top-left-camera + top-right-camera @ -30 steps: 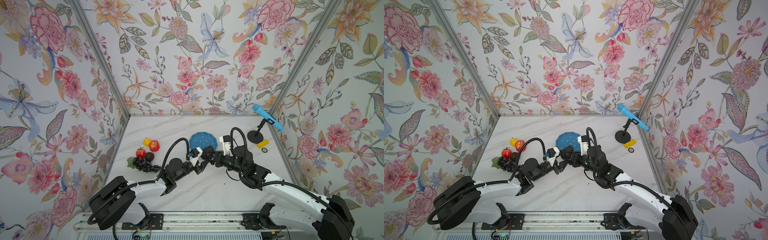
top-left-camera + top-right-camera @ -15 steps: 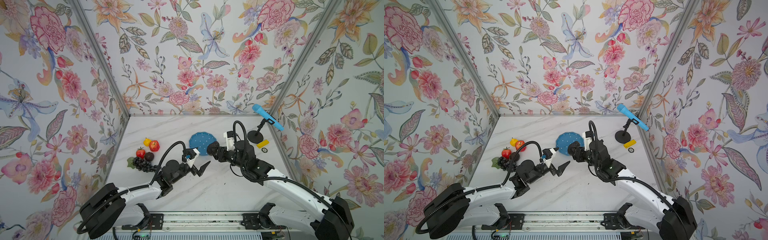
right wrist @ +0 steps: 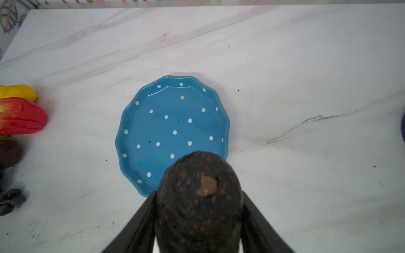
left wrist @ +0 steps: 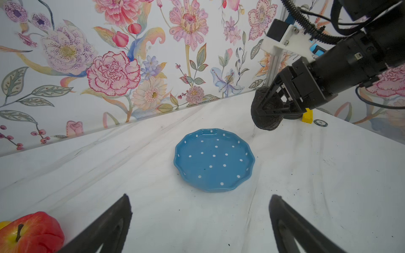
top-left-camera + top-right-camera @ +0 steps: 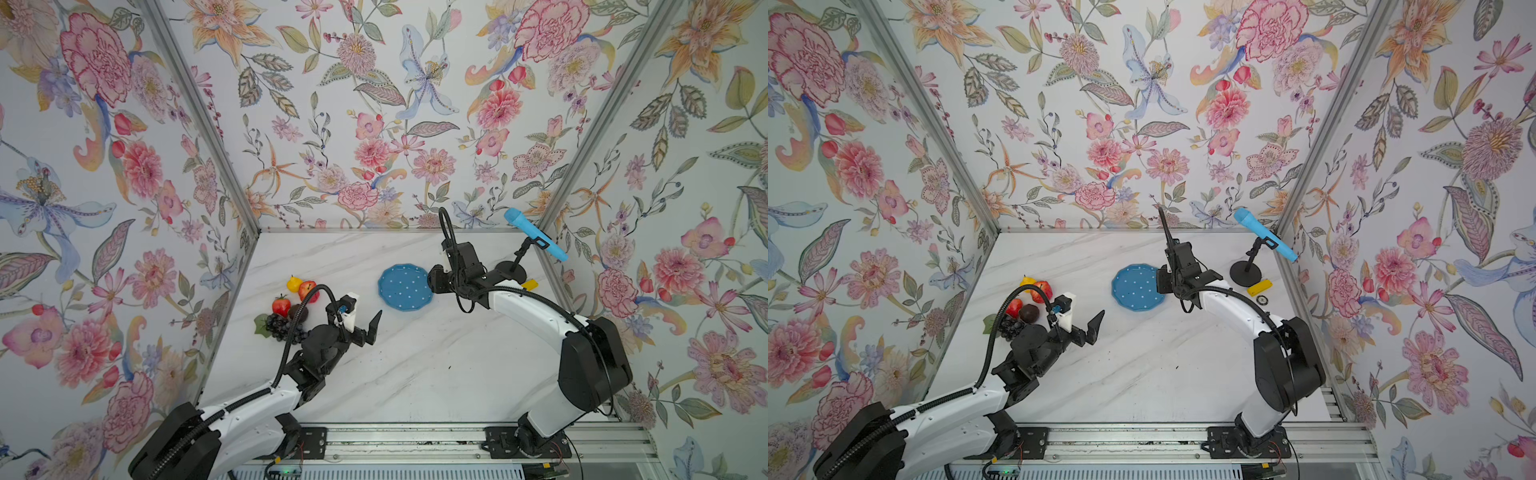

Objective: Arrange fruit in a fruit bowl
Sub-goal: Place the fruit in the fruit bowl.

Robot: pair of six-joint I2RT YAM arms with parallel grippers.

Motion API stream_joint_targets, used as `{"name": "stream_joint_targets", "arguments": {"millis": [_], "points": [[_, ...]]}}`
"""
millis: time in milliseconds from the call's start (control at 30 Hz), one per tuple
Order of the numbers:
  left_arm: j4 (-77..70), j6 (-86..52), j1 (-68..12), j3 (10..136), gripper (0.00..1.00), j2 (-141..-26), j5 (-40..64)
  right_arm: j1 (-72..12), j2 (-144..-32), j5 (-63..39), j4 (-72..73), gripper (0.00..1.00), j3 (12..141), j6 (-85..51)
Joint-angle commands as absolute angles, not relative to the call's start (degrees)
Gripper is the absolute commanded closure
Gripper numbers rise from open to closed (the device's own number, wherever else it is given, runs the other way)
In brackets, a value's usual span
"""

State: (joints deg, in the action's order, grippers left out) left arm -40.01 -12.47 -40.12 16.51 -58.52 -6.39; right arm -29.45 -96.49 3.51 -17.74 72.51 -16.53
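Avocado [image 3: 198, 170], dark and pebbled, is clamped in the right gripper [image 4: 274, 104], above the desk [image 5: 415, 374] at the right rim of the blue polka-dot fruit bowl [image 5: 403, 289]. Left gripper [image 4: 199, 197] gapes wide, holding nothing, near the apple [image 5: 307, 290], strawberry [image 5: 281, 305] and grapes [image 5: 280, 326] by the desk's left edge.

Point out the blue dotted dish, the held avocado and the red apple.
Blue polka-dot dish [image 3: 160, 129]: right wrist view, bare centre.
Dark brown avocado [image 3: 207, 185]: right wrist view, stem scar.
Red toy apple [image 4: 41, 232]: left wrist view, red skin.
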Motion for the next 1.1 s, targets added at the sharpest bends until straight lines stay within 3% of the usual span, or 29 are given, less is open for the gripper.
{"name": "stream_joint_targets", "arguments": {"millis": [0, 533, 1067], "points": [[-39.90, -13.53, -39.46, 14.97, 0.01, -57.18, -9.47, -28.76, -101.80, 5.63, -24.48, 0.44, 78.65, -11.79], [-41.18, -13.80, -39.21, 12.96, 0.01, -57.24, -9.60, -29.09, -122.41, 7.65, -34.00, 0.41, 98.62, -6.99], [-42.37, -13.40, -39.18, 12.57, 0.01, -58.14, -9.75, -29.66, -128.76, 9.62, -36.75, 0.37, 104.71, -6.24]]}}
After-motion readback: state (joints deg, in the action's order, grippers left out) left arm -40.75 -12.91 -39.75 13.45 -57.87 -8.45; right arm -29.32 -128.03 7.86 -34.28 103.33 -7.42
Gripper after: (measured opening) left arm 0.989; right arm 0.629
